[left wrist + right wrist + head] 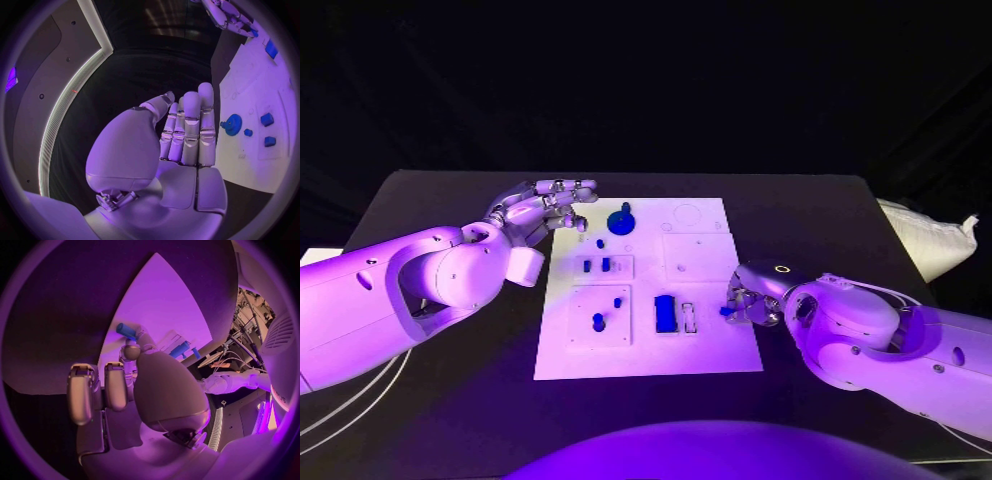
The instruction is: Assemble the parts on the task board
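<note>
Head view: the white rectangular task board (646,355) lies in the middle of the black table (444,400), its long side running from the lower centre of the frame toward the upper centre. Small blue parts sit on it: a round blue gear-like disc with a stub (620,222) near the board's upper left corner, a small blue peg (600,243) just below it, a pair of small blue blocks (596,265) in a recessed square at mid-left, a blue peg (599,322) in the lower-left square, and a blue rectangular block (665,314) standing beside a pale slot piece (688,318) at lower centre.

The left hand (545,208) hovers at the board's upper left edge, just left of the disc. In the left wrist view this hand (187,135) has its fingers (191,125) straight and side by side, palm bare, holding nothing; the disc (232,124) and the two blocks (267,130) lie to the right of the fingers, apart from them.

The right hand (754,298) sits at the board's right edge, centre-right of the frame, fingers curled. In the right wrist view its fingertips (132,347) pinch a short blue cylinder (126,331) above the board (162,305); the cylinder is lifted clear of the surface. The blue rectangular block (179,349) shows beyond the hand.
</note>
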Controlling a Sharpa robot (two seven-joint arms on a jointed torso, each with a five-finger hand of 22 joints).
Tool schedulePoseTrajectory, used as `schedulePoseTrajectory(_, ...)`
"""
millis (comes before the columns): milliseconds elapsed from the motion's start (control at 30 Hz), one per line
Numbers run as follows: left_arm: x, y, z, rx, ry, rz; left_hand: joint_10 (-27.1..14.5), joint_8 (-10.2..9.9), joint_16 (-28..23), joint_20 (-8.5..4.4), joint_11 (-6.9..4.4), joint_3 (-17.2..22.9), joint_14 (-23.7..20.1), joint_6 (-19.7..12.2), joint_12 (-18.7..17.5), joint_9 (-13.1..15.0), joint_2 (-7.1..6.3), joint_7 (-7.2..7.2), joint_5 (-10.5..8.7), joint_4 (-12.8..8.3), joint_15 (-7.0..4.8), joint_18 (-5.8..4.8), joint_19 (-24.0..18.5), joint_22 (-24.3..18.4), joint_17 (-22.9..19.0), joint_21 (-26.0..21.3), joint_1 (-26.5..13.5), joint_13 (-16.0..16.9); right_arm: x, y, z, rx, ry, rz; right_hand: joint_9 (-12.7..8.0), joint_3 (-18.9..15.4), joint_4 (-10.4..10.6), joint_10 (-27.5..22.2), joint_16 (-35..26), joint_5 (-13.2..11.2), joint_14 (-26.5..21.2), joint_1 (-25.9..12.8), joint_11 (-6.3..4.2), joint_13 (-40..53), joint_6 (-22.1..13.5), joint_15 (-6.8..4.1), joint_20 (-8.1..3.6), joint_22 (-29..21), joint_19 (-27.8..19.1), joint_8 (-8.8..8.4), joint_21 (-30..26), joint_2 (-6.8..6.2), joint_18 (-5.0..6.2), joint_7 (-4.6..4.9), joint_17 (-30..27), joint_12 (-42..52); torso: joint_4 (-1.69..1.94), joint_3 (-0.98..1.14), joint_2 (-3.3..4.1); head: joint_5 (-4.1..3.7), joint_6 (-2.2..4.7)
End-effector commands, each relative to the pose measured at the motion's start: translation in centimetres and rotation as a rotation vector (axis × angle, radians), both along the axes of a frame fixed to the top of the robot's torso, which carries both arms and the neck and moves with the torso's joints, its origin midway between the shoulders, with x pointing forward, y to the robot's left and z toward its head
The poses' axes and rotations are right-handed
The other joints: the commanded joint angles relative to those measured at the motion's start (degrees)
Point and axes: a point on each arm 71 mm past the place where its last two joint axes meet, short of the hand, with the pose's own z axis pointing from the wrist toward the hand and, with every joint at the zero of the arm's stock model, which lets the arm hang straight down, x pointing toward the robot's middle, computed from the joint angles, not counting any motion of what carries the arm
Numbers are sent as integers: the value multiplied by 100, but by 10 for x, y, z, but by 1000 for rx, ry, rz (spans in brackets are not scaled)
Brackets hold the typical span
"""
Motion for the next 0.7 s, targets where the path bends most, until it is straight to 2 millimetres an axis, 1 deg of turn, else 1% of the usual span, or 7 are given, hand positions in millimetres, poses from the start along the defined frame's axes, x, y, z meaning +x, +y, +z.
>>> schedulePoseTrajectory(33,-1,-3,1,-8,-6,-21,-38,38,18,32,15,-44,-30,-42,19,-3,53,7,22,-3,7,62,-11,-4,-5,-18,3,5,-5,0,-10,-49,35,21,14,113,81,27,1,302,321,-37,-37,7,40,-40,-17,674,6,-33,0,99,-80,8,16,-26,-8,1,0,6,2)
schedulePoseTrajectory(133,-1,-3,1,-8,-6,-22,-38,38,18,32,15,-44,-30,-42,19,-3,53,7,22,-3,7,62,-11,-4,-5,-18,3,5,-4,1,-7,8,13,-3,31,282,247,73,22,797,330,-183,-53,20,27,-50,-25,705,30,-60,21,169,-88,-8,48,-2,-10,1,-1,8,3)
schedulePoseTrajectory(267,-1,-2,1,-8,-6,-23,-38,38,18,32,15,-44,-30,-42,19,-3,53,7,22,-3,7,62,-11,-4,-5,-18,3,5,-5,4,-3,143,8,-69,62,543,364,94,32,1038,334,-245,-48,9,14,-61,-34,721,43,-78,31,170,-91,-20,65,-21,-5,3,0,8,4)
schedulePoseTrajectory(433,-1,-3,1,-8,-5,-24,-38,38,18,32,15,-44,-30,-42,19,-3,53,7,22,-3,7,62,-11,-4,-5,-18,3,5,-7,7,3,299,28,-156,138,1024,626,138,42,1313,339,-487,-46,21,16,-60,-31,736,54,-98,40,-62,-95,-23,87,-24,3,0,-1,5,-3)
schedulePoseTrajectory(500,-1,-3,1,-8,-5,-25,-38,38,18,32,15,-44,-30,-42,19,-3,53,7,22,-3,7,62,-11,-4,-5,-18,3,5,-8,8,4,352,55,-190,159,1125,710,145,46,1480,341,-623,-40,28,19,-56,-30,740,56,-104,42,-177,-96,-17,94,-24,3,-1,0,6,2)
schedulePoseTrajectory(600,-1,-3,1,-9,-4,-27,-38,38,18,32,15,-44,-30,-42,19,-3,53,7,22,-3,7,62,-11,-4,-5,-18,3,5,-8,10,3,415,110,-238,189,1258,733,162,47,1751,342,-868,-35,49,36,-56,-27,741,56,-112,41,-328,-95,-13,98,-8,1,-4,3,4,1)
schedulePoseTrajectory(700,-1,-4,1,-10,-4,-31,-38,38,18,32,15,-44,-30,-42,19,-3,53,7,22,-3,7,62,-11,-4,-5,-18,3,5,-8,11,2,453,155,-269,210,1341,729,168,44,1858,342,-977,-33,57,41,-55,-28,735,52,-118,36,-398,-93,-11,96,-7,0,-5,3,11,4)
